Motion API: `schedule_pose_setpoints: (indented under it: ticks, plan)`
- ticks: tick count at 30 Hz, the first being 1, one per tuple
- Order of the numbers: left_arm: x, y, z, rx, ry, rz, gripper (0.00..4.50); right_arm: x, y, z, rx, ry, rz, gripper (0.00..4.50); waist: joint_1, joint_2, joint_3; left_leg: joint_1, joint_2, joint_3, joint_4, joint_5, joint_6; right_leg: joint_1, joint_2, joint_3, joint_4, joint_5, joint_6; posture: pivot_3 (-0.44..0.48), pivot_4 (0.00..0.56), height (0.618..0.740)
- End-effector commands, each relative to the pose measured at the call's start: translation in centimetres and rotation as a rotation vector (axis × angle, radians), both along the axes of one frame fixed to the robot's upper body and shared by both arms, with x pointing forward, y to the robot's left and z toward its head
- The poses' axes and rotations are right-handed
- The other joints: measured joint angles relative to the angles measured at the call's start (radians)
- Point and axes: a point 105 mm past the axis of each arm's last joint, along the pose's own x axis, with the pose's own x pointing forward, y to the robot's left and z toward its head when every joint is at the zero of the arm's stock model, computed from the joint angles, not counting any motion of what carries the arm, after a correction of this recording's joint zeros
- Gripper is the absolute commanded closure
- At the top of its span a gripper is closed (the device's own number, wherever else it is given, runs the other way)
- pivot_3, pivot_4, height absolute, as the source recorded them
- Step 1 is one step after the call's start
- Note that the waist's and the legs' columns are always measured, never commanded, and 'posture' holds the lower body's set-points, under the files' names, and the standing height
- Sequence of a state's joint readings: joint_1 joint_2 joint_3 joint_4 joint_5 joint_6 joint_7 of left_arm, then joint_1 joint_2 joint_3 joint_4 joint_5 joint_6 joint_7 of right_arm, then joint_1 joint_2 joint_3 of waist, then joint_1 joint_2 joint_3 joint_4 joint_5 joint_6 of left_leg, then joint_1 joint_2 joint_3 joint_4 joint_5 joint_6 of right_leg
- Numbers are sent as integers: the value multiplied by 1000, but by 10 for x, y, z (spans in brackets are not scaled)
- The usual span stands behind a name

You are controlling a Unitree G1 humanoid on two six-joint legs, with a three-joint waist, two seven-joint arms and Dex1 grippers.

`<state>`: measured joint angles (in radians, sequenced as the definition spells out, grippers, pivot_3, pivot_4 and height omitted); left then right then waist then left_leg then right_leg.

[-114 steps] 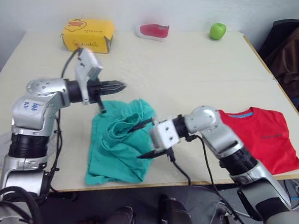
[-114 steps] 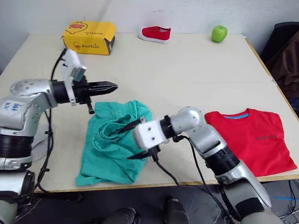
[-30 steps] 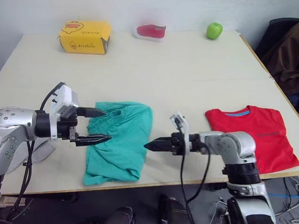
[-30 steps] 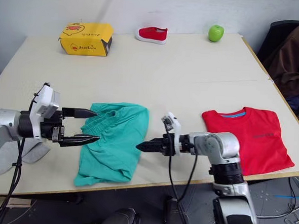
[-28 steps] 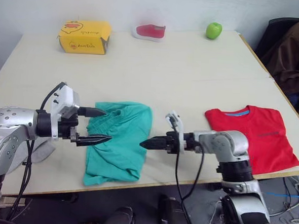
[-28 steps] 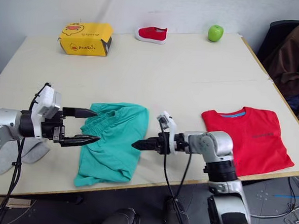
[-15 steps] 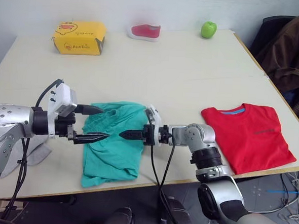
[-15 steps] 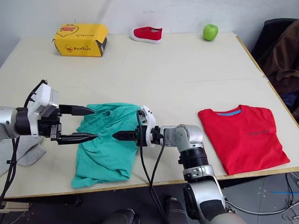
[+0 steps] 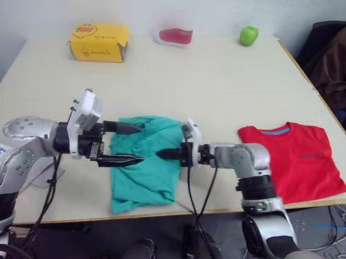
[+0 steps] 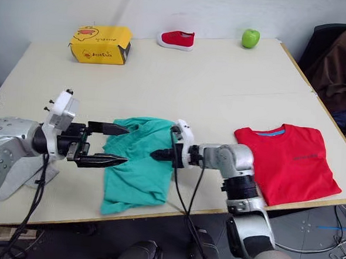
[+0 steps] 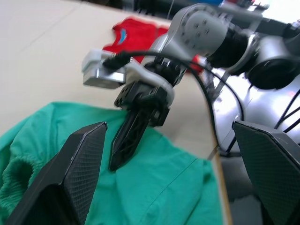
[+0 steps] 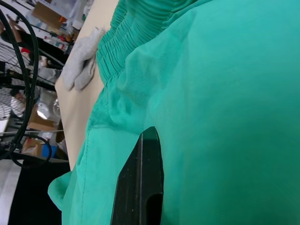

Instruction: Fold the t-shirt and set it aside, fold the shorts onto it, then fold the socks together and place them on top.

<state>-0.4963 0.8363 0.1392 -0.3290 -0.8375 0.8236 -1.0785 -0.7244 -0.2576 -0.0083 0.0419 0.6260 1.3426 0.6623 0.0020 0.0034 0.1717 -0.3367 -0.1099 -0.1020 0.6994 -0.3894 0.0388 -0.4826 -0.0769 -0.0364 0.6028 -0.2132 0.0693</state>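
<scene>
Shorts (image 9: 147, 163) sit near-centre on the worktop (image 9: 222, 85), bunched, waistband toward the far-left, lower hem hanging close to the near edge. T-shirt (image 9: 297, 157) is already folded and lying flat at the near right, well apart from the shorts. Socks (image 12: 82, 65) lie on the worktop just left of the shorts.

Left pincer (image 9: 125, 144): spread wide, horizontal, tips at the shorts' left edge, one finger over the waistband and one lower; nothing between them yet. Right pincer (image 9: 162, 154): fingers together in a single point over the shorts' right-middle; the wrist view has it low against the cloth, fabric just pinched.

Judgement: shorts fold in progress, right arm gripping, left lining up for the grab.

Risks:
- Right pincer closed while down on the cloth: moving it will likely drag or ruck the fabric it is gripping.
- The two pincers point at each other across a narrow garment, so finger clash if both advance.
- Left may catch only the top layer at the waistband, and the fold would come out lopsided.
- Hem near the edge, so a drag toward the near side could slide the shorts off.
- Right arm's cable loops near the shorts' near corner and could snag.
</scene>
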Motion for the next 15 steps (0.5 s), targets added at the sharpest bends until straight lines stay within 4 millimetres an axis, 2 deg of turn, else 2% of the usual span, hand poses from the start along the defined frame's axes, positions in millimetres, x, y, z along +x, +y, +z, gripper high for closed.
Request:
schedule_pose_setpoints:
  ticks: [1, 5, 8, 13, 15]
  plan:
    - [-2, -14, 11, -43, -8, -84, 0, -16, -40, 42, -35, -139, -5, 4493, 1, 0, 0, 0, 0, 0, 0, 0, 0, 0, 0, 0, -1, 0, 0, 0, 150, 740]
    - [2, -23, 7, -30, -25, -113, 0, -28, -105, 66, -154, -210, -83, 4493, 0, 0, 0, 0, 1, 0, -1, 0, 0, 1, 0, 0, -2, 0, 1, 0, 150, 740]
    - [5, -25, 0, -25, -20, -119, 0, -38, -166, 77, -251, -223, -159, 4493, 5, 0, 0, 0, 1, 1, -2, 0, 0, 1, 1, 0, -3, 0, 1, 0, 150, 740]
    - [6, -28, -4, -18, -27, -144, 0, -28, -250, 77, -493, -278, -332, 4493, -2, -1, 1, 3, 1, 4, -1, 0, 1, 3, 1, 2, -7, 1, 2, 0, 150, 740]
    - [5, -30, -4, -15, -31, -155, 0, -26, -275, 74, -563, -275, -375, 4493, 1, -1, 1, 3, 1, 5, -1, 0, 1, 4, 0, 3, -7, 1, 2, 0, 150, 740]
